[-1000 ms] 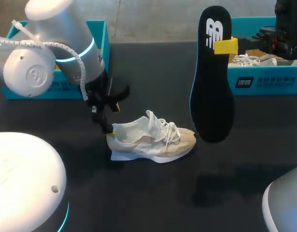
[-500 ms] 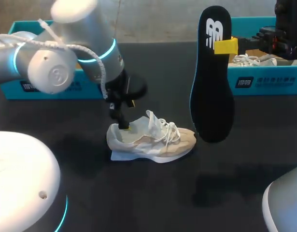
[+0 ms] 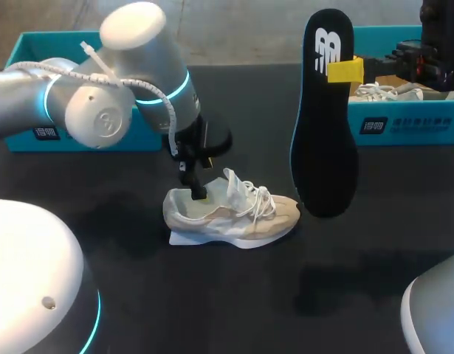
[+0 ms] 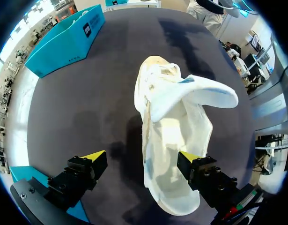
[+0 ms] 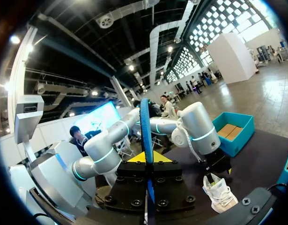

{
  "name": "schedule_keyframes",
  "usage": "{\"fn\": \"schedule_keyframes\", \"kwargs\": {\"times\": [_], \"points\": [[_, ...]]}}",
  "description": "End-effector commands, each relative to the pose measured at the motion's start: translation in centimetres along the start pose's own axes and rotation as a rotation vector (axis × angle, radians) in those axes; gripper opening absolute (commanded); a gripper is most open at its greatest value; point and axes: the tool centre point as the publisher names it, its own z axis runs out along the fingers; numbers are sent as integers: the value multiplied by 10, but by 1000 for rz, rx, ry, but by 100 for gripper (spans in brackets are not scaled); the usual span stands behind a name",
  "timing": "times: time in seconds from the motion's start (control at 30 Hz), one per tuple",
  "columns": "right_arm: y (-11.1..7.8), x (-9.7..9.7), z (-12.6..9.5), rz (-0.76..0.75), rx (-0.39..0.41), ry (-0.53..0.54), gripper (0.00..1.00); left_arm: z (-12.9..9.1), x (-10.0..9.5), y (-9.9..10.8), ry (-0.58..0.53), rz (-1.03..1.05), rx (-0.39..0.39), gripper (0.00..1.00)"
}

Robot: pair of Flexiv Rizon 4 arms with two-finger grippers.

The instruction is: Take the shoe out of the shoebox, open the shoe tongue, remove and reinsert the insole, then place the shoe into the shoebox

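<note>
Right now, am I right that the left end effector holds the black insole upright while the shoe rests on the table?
No: the right end effector holds the black insole upright, as the head view shows; the shoe does rest on the table.

My left arm (image 3: pixel 116 103) bends down over the heel end of the shoe (image 3: pixel 234 210) with the left gripper (image 4: pixel 141 156) pointing down and its fingers wide apart, while the right gripper (image 3: pixel 343 70) is high up past the toe end, pinching the insole (image 3: pixel 324 147).
</note>
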Motion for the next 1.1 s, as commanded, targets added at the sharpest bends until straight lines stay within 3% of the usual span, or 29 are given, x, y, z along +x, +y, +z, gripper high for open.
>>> {"fn": "schedule_keyframes", "kwargs": {"times": [0.03, 0.17, 0.33, 0.57, 0.97, 1.1], "points": [[1, -2, 2, 1, 2, 2, 0, 12, -1, -1, 3, -2, 2, 100], [1, -2, 2, 1, 2, 2, 0, 20, -1, -2, 9, -5, 2, 97], [1, -2, 2, 1, 2, 2, 0, 27, -2, -5, 12, -7, 2, 84], [1, -2, 2, 1, 2, 2, 0, 33, -3, -6, 20, -12, 2, 50], [1, -2, 2, 1, 2, 2, 0, 38, -2, -7, 32, -17, 5, 48], [1, -2, 2, 1, 2, 2, 0, 40, -3, -7, 36, -17, 4, 29]]}}
